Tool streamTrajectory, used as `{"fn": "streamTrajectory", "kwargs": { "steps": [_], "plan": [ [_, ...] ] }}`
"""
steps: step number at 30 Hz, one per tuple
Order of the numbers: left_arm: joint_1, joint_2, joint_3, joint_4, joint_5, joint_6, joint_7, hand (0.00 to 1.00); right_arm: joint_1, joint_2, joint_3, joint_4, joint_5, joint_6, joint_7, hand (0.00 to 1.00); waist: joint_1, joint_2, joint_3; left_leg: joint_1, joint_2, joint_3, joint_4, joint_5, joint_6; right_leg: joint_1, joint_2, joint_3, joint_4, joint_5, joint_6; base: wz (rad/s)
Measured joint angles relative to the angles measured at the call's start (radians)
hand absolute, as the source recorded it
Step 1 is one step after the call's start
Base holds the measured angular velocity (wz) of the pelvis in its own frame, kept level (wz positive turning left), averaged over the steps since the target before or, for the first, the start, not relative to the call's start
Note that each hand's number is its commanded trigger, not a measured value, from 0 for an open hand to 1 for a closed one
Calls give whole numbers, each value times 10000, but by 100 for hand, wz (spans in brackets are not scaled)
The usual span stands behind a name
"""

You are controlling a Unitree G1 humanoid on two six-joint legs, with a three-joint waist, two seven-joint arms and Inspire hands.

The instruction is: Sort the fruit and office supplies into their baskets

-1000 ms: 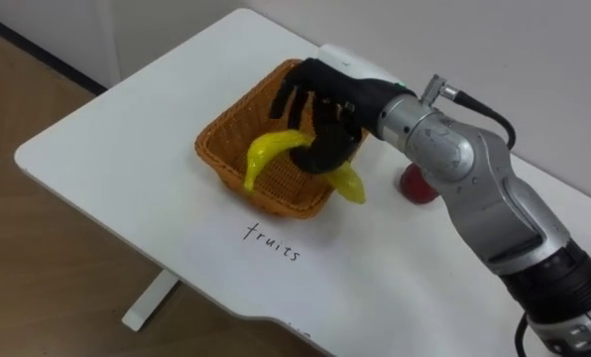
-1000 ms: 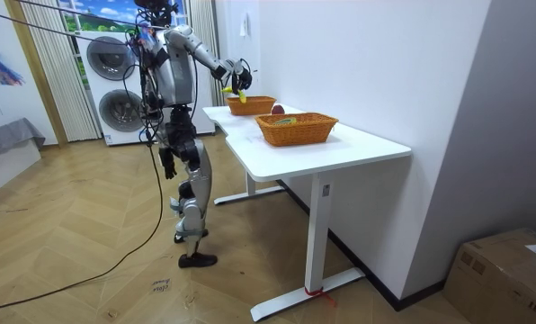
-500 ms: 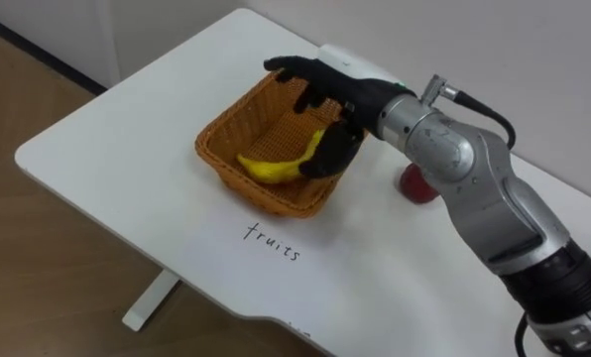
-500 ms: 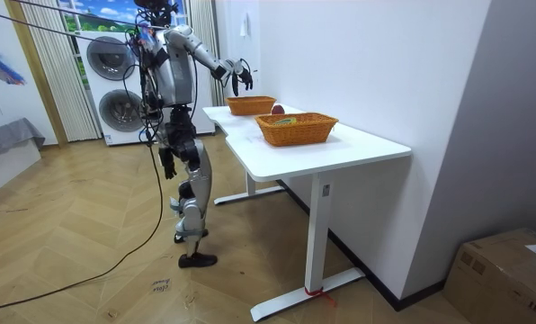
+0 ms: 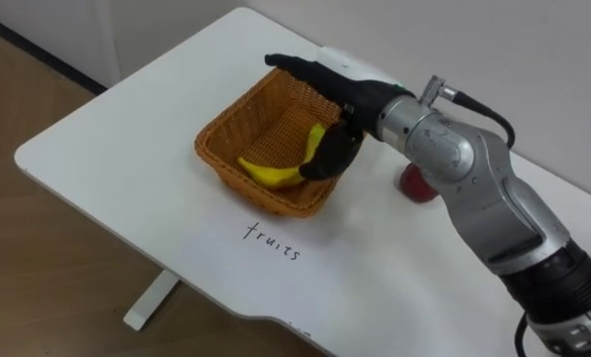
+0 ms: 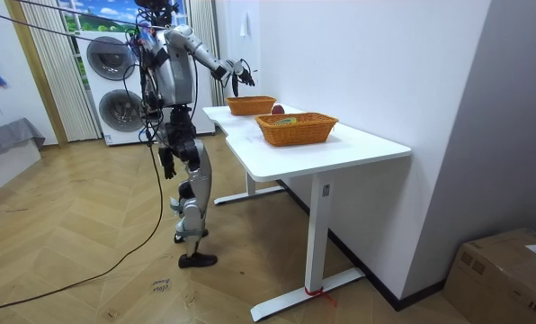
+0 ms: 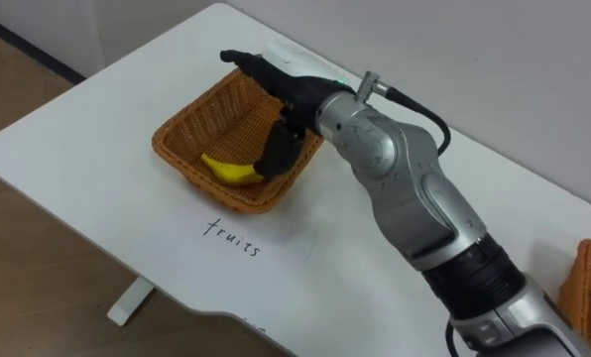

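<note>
Banana (image 5: 276,171), held a second ago, now lies in the fruit basket (image 5: 256,195) under the wide-open right hand (image 5: 347,97): one fruit sorted

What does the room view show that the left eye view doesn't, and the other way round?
Room view: the whole robot standing on the wooden floor at the table's long side, washing machines behind it, a second basket and a cardboard box. Left eye view: the banana lying inside the fruit basket, and a handwritten label on the table. Both: the white table, that fruit basket and the open right hand above it.
</note>
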Motion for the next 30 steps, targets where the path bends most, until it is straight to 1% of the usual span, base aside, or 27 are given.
{"fn": "streamTrajectory", "kwargs": {
  "steps": [10,13,16,18,19,21,22,23,24,25,26,27,28,30],
  "plan": [
    [-1,-30,-108,-15,-13,56,188,0,-1,-2,-2,61,30,4,-87,0,-40,-18,-27,1,-4,1,38,1,-1,10,1,7,1,1,-1,0],
    [-9,-9,-108,-8,-9,98,200,0,-3,-2,-48,64,82,-8,-273,0,-196,-8,-33,-13,-9,-23,69,1,-1,13,-1,-9,5,1,-2,0],
    [-26,-43,-44,8,22,161,195,0,-2,-68,-245,63,227,-19,-510,0,-302,48,-54,-4,-14,21,70,1,-1,11,-8,7,6,3,-5,-3],
    [-29,-83,24,-1,48,164,195,0,-3,-81,-672,79,325,-102,-732,0,-503,151,-86,1,-23,33,76,3,2,24,-20,27,12,5,-8,0],
    [-28,-86,24,0,52,165,196,0,-3,-82,-779,78,382,-129,-862,0,-526,187,-92,9,-26,37,74,3,3,26,-22,31,16,5,-8,0],
    [-14,-127,12,-16,134,164,203,0,-2,-81,-1289,85,664,-310,-1405,0,-787,375,-98,16,-47,17,79,9,12,57,-41,21,15,5,-7,0],
    [-9,-154,15,-17,133,164,212,0,-1,-81,-1410,82,777,-340,-1546,0,-847,434,-113,25,-52,28,75,11,15,56,-46,37,16,5,-7,0],
    [52,-209,12,-15,131,161,239,0,-1,-81,-1702,81,816,-442,-1743,0,-1023,566,-135,37,-70,22,76,14,22,67,-61,34,16,5,-7,0],
    [54,-232,13,-16,136,159,241,0,1,-83,-1999,83,905,-532,-1977,0,-1159,680,-124,52,-86,-3,72,22,36,85,-80,9,19,5,-6,0],
    [76,-237,6,-20,132,154,248,0,1,-90,-2244,86,1140,-540,-2237,0,-1308,775,-124,59,-89,-3,70,26,41,98,-85,1,19,5,-6,3],
    [102,-238,1,-32,132,151,256,0,2,-90,-2344,86,1281,-541,-2354,0,-1354,814,-118,65,-90,-6,69,26,42,103,-87,-3,21,5,-6,0],
    [168,-244,-2,-109,99,162,276,0,4,-91,-2521,172,1636,-570,-2627,0,-1552,866,-119,73,-93,-6,68,27,43,113,-87,5,18,5,-6,0],
    [187,-256,-3,-174,99,168,287,0,4,-91,-2572,250,1824,-575,-2773,0,-1628,884,-120,74,-93,-10,69,28,43,116,-88,5,19,4,-6,0],
    [227,-301,-3,-314,100,169,337,0,28,-93,-2833,494,2407,-553,-3204,0,-1897,924,-106,63,-96,-4,80,28,43,111,-86,14,18,4,-6,0]
  ]
}}
